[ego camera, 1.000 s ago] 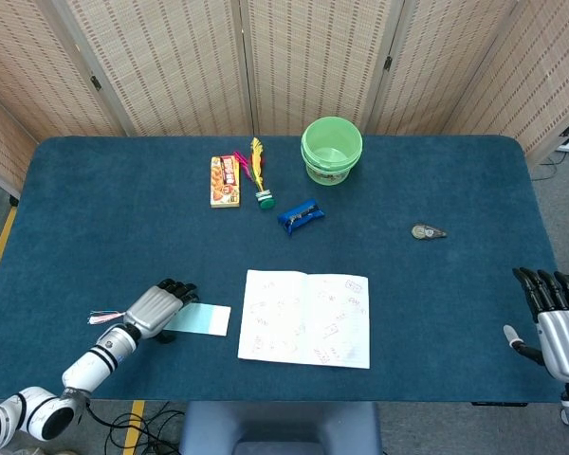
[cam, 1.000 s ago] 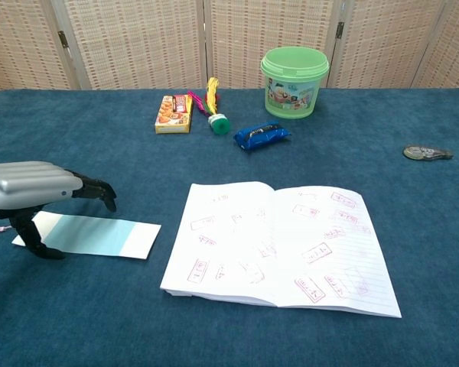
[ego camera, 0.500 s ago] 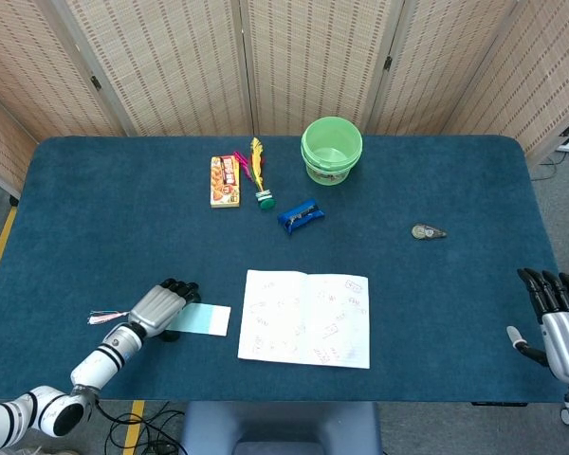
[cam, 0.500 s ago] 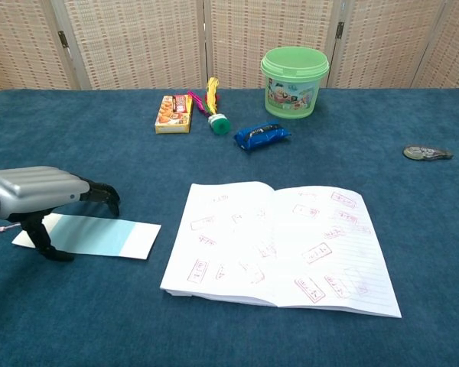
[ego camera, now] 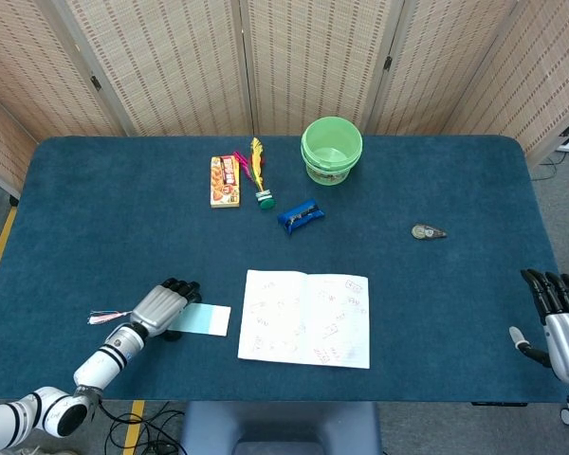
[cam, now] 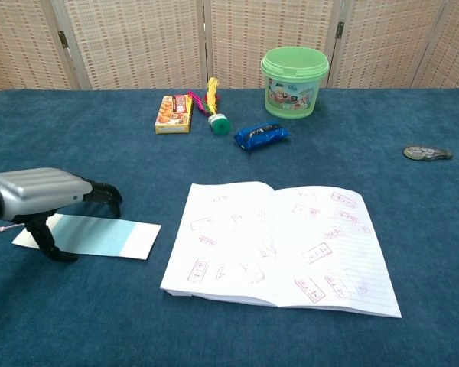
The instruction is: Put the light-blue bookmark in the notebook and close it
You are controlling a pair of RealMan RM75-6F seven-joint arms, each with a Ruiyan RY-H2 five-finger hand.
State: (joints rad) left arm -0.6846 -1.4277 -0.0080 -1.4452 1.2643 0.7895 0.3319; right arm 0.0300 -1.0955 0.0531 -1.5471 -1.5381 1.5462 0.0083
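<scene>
Nearest, the left hand [cam: 40, 199] arches over the left end of the bookmark [cam: 99, 236], palm down, its thumb [cam: 47, 241] planted just off the near edge of the pale blue strip and the dark fingertips [cam: 107, 194] curled down just beyond its far edge; the strip lies flat on the desk [cam: 84, 321], not lifted. Just right of it the notebook [cam: 279, 243] lies open, apart from the bookmark. At the desk's right edge the right hand [ego camera: 561, 327] holds nothing, fingers straight and slightly spread. Further back lie a small grey tape dispenser [cam: 427, 153], a blue packet [cam: 262, 136], a snack box [cam: 174, 113], a feathered shuttlecock [cam: 213, 105] and a green bucket [cam: 294, 81].
</scene>
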